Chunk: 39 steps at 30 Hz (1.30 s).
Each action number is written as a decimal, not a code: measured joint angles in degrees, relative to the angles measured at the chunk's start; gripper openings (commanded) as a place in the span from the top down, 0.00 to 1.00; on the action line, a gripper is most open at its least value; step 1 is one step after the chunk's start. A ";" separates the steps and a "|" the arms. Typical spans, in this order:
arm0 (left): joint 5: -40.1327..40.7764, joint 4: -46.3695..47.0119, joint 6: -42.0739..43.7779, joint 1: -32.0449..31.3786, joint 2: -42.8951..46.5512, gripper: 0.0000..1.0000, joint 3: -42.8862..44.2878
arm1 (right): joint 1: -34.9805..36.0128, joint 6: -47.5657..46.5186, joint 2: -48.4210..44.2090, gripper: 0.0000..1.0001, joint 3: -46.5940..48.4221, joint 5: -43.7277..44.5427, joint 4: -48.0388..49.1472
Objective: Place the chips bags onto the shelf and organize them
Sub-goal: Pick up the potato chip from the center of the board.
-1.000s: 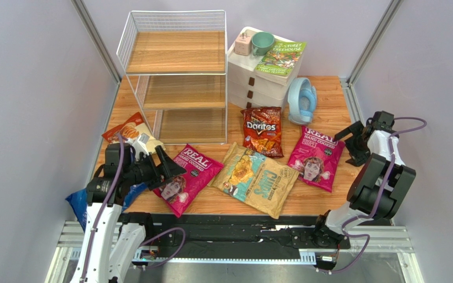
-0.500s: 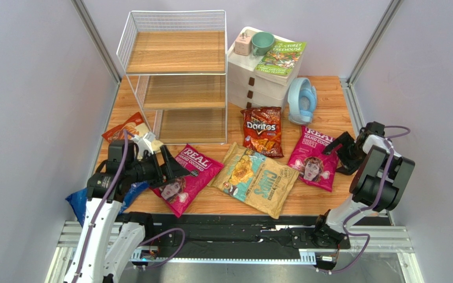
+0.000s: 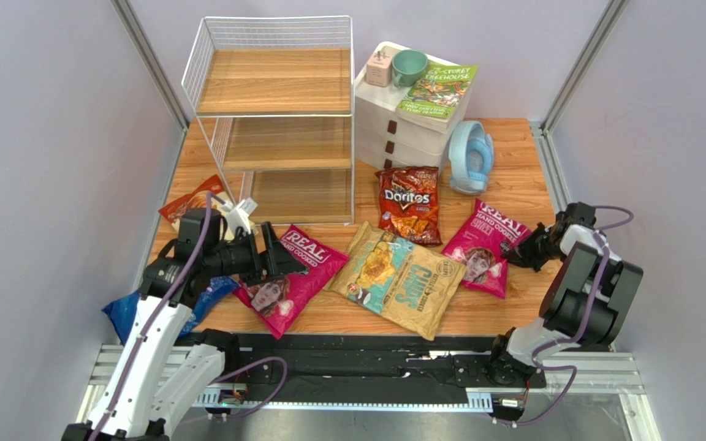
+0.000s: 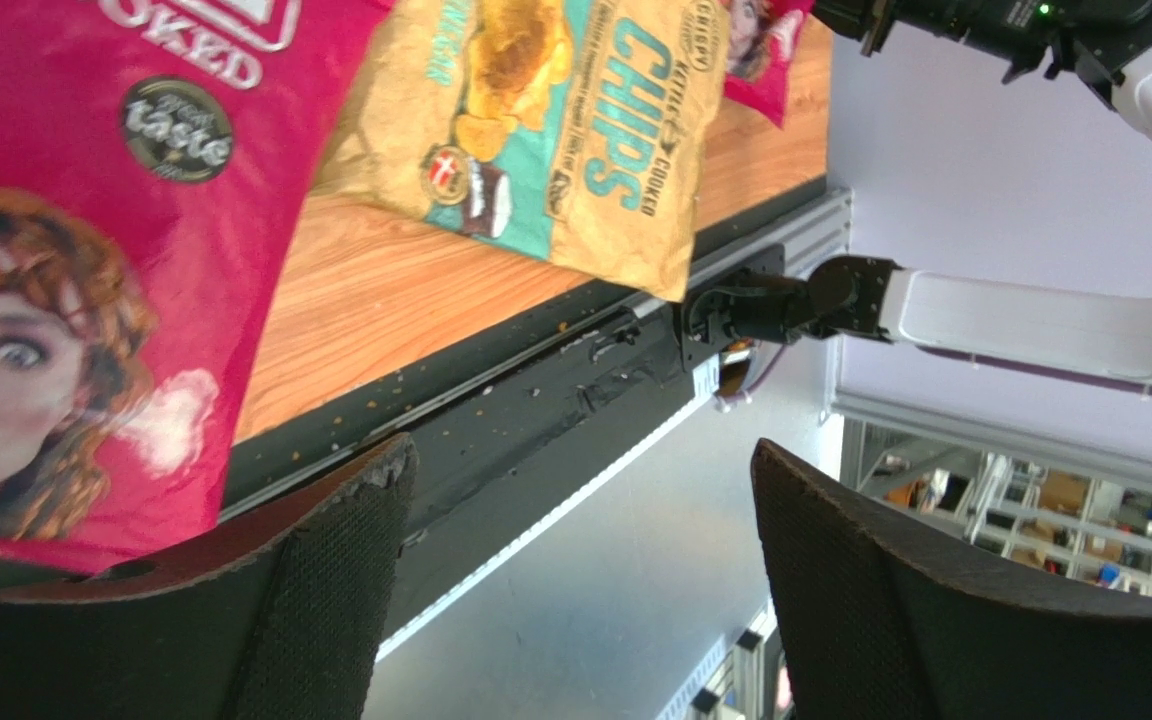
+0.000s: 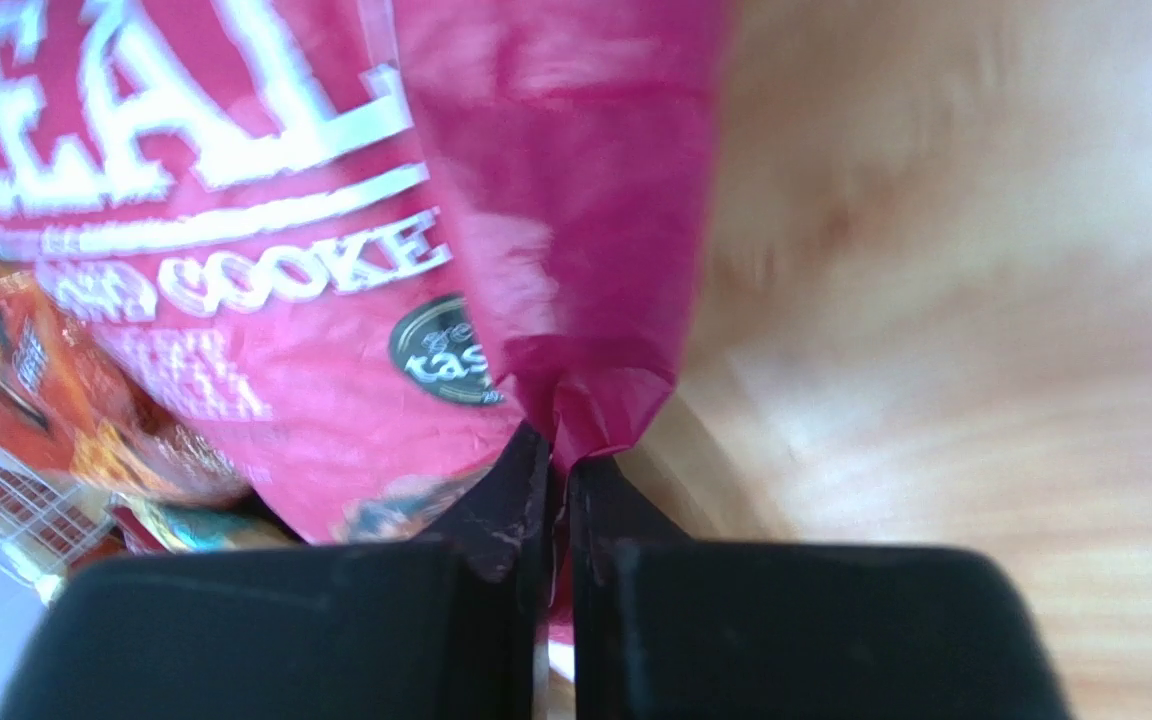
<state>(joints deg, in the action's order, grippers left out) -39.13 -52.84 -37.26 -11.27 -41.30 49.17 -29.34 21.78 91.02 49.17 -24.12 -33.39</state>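
The white wire shelf [image 3: 274, 119] stands at the back left with its wooden tiers bare. On the table lie a magenta bag [image 3: 288, 276], a tan-and-teal CHIPS bag [image 3: 398, 280], a red Doritos bag [image 3: 410, 204] and a second magenta bag [image 3: 481, 250]. An orange-and-cream bag [image 3: 191, 200] and a blue bag [image 3: 126, 314] lie partly hidden under my left arm. My left gripper [image 3: 274, 257] [image 4: 582, 450] is open above the left magenta bag [image 4: 86, 225], holding nothing. My right gripper [image 3: 521, 251] [image 5: 560, 450] is shut on the right edge of the second magenta bag [image 5: 312, 225].
A white drawer unit [image 3: 403, 133] right of the shelf carries a green book [image 3: 440, 90], a teal cup [image 3: 409, 66] and a small pink box [image 3: 380, 66]. A pale blue object [image 3: 470, 156] lies beside it. Walls close in on both sides.
My right gripper swung left and down to the right magenta bag and shut on its edge, crumpling it. My left gripper moved right, over the left magenta bag.
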 measured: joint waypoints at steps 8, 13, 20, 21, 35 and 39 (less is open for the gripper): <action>2.62 10.03 -3.15 -16.92 -9.77 0.18 3.26 | 0.02 1.29 -12.90 1.00 -3.80 3.06 -4.26; 2.75 12.35 -1.84 -26.51 -22.75 0.13 12.35 | 0.02 3.23 -15.34 1.00 -3.08 5.09 -6.80; -0.37 13.84 -0.48 -28.13 -34.75 0.09 21.24 | 0.02 9.29 -15.96 1.00 -2.89 4.26 -4.87; -1.31 14.78 -0.85 -28.13 -36.39 0.09 22.56 | 0.02 10.45 -16.41 1.00 -2.99 4.07 -3.96; -8.79 33.57 -9.84 -34.75 -57.42 0.06 31.19 | 0.02 19.67 -18.60 1.00 -5.20 3.50 4.26; -9.22 35.10 -10.38 -38.66 -64.67 0.06 36.41 | -0.11 23.10 -19.47 1.00 -7.37 2.23 5.97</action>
<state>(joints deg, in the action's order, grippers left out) -48.36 -17.74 -47.64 -49.93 -105.97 85.58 -29.45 44.88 71.55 41.80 -21.89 -27.42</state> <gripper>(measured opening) 0.943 0.005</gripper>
